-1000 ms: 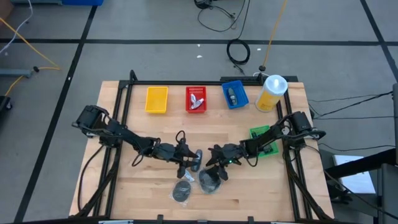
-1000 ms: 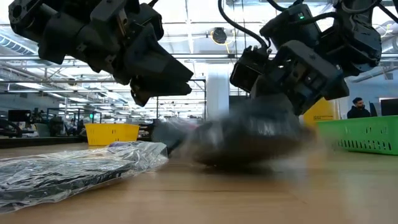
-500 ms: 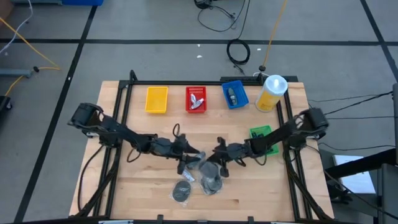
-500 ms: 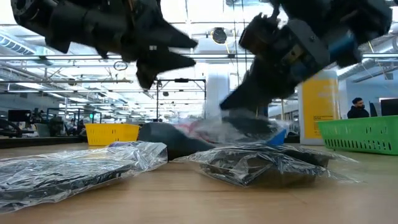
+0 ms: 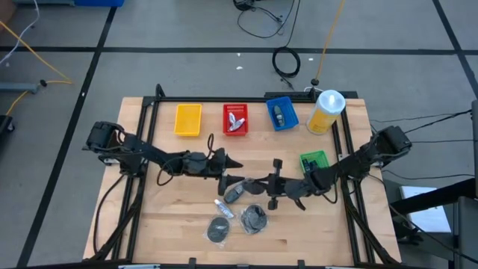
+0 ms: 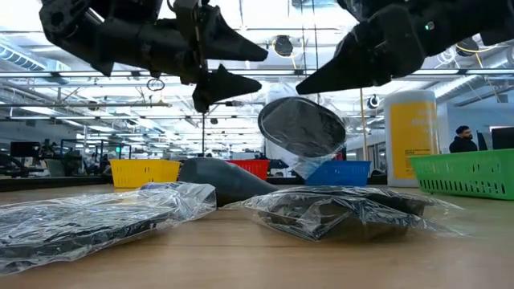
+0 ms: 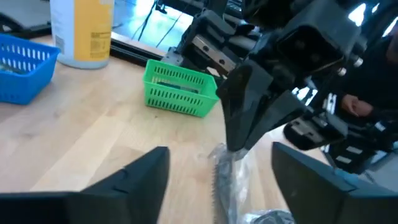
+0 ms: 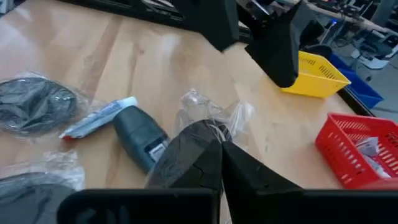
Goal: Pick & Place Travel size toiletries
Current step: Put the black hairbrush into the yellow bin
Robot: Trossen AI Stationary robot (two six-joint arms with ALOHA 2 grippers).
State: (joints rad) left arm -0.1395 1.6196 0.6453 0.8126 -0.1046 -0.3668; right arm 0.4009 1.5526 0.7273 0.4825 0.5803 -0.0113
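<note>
My right gripper [image 5: 259,187] is shut on a round dark-grey puck in a clear bag [image 6: 301,128] above the table's middle. My left gripper [image 5: 237,166] is open and empty, just left of it and pointing at it; in the left wrist view [image 7: 217,186] the bag shows edge-on beyond its fingers. Below them a dark bottle [image 5: 234,193] and a white tube [image 5: 223,207] lie flat. Two more bagged dark pucks [image 5: 254,218] [image 5: 219,230] lie nearer the front edge. My right gripper pinches the bagged puck by its upper edge [image 6: 293,104] between its two fingers. The fingers come from the table's right, slanting down. The puck hangs tilted below them, clear of the table, with loose plastic [image 8: 211,115] sticking out past the fingertips.
Yellow [image 5: 188,119], red [image 5: 236,119] and blue [image 5: 281,113] baskets stand along the far edge, beside a big yellow bottle [image 5: 326,110]. A green basket [image 5: 315,164] sits at the right, close to my right arm. Bare wood lies at the front left.
My right gripper has risen from the table with the bagged puck, which now hangs clear of the table, and has gone a little toward the far edge. My left gripper has also risen and gone toward the far edge.
</note>
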